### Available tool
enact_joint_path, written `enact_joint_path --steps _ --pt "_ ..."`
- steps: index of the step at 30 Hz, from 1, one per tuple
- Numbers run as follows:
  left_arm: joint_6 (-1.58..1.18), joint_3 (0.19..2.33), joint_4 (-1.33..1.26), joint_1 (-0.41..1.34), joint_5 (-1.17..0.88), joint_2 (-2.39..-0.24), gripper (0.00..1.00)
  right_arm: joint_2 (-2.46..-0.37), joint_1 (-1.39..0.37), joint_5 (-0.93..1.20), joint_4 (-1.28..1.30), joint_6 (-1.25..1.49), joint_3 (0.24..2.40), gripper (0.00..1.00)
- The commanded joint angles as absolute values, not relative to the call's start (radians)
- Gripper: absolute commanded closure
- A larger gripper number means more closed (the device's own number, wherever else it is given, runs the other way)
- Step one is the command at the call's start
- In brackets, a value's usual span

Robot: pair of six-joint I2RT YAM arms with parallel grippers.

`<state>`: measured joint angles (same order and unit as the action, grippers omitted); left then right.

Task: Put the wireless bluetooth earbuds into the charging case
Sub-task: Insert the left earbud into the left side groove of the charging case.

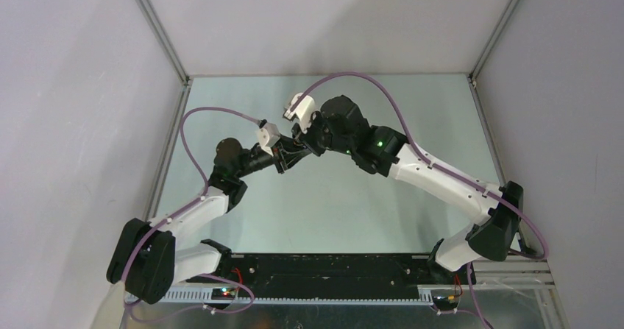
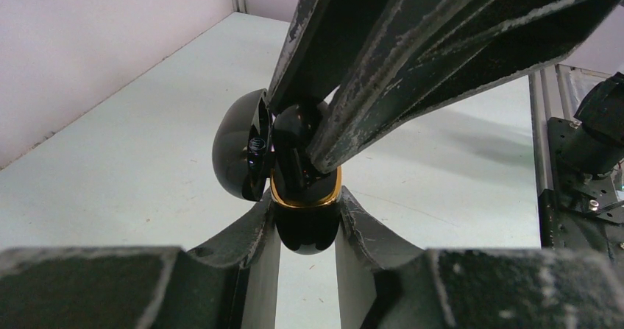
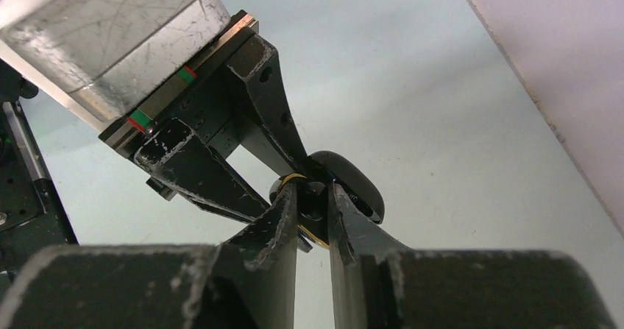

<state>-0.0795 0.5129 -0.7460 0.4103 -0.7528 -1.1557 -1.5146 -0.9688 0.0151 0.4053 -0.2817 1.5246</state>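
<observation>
Jaws of the left gripper [image 2: 307,210] clamp tight on the body of the black charging case [image 2: 305,235], its gold-rimmed mouth just past the fingertips and its lid [image 2: 235,152] swung open to one side. The right gripper [image 3: 313,194] is closed almost fully on a black earbud [image 2: 293,139], held between its tips right at the case's mouth; how deep it sits inside cannot be told.

The charging case [image 2: 305,235] sits between the left gripper's [image 2: 305,205] fingers, above the desk [image 2: 110,185]. The right gripper's [image 3: 313,195] earbud [image 2: 293,126] is at its opening.
</observation>
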Motion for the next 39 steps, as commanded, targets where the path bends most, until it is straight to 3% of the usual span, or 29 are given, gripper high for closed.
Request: enact_joint_path --steps 1,16,30,39 --pt "-0.086 0.55 -0.827 0.415 -0.766 -1.123 0.78 -1.527 -1.003 0.006 0.407 -0.266 1.559 0.76" --pt "-0.085 0.551 -0.831 0.413 -0.78 -1.126 0.76 -1.485 -1.004 0.029 0.426 -0.256 1.579 0.63" --pt "-0.111 0.54 -0.875 0.414 -0.829 -1.131 0.76 -1.443 -0.974 0.103 0.508 -0.26 1.683 0.57" --pt "-0.154 0.538 -0.922 0.407 -0.878 -1.128 0.76 -1.402 -0.951 0.131 0.485 -0.313 1.63 0.56"
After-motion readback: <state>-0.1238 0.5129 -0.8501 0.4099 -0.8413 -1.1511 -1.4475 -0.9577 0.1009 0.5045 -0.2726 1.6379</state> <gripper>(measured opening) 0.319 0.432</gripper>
